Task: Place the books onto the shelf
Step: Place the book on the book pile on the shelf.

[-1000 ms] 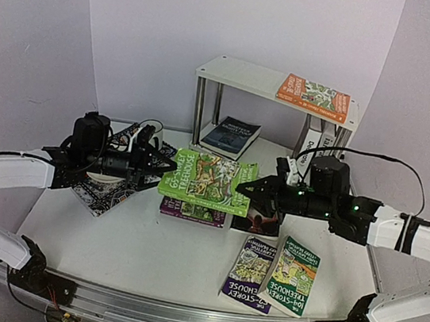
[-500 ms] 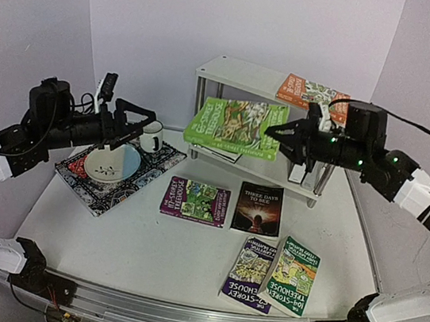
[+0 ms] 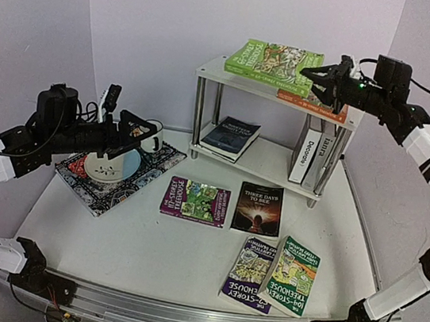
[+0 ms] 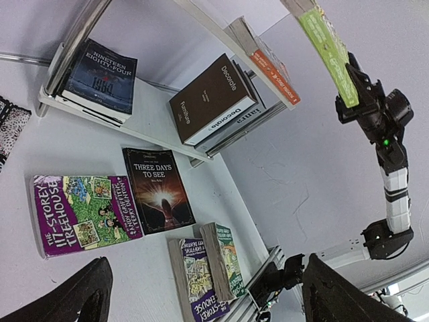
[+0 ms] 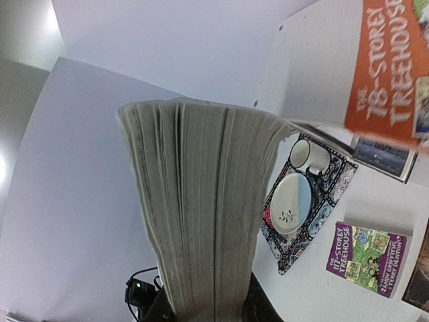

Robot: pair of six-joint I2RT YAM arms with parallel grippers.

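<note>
Top external view: the jaws of the right arm (image 3: 412, 129) are clamped on the edge of a bright green cartoon paperback (image 3: 273, 61), held roughly flat above the top board of the small white two-tier shelf with shiny metal tube legs (image 3: 211, 71). It hangs over an orange cartoon paperback (image 3: 313, 103) lying flat on the right of that board. The left wrist view shows the green one edge-on with a gap between it and the board. In the right wrist view its pale page edges (image 5: 201, 215) fill the space between the jaws. On the lower board a dark blue-black book (image 3: 230, 137) lies flat at the left, and two large white-spined volumes (image 3: 307, 151) stand upright at the right. On the white worktop (image 3: 108, 234) in front of the shelf, a purple cartoon paperback (image 3: 195, 201) lies just beside a black-covered book (image 3: 257, 208). Nearer the front edge, a second purple paperback (image 3: 250, 272) lies with a dark-green cartoon paperback (image 3: 290, 276) overlapping its right side. The jaws of the left arm (image 3: 66, 136) stand wide apart and hold nothing. They hover over a dark patterned placemat (image 3: 98, 193) that carries a pale bowl (image 3: 110, 165) and a white mug (image 3: 152, 136).
</note>
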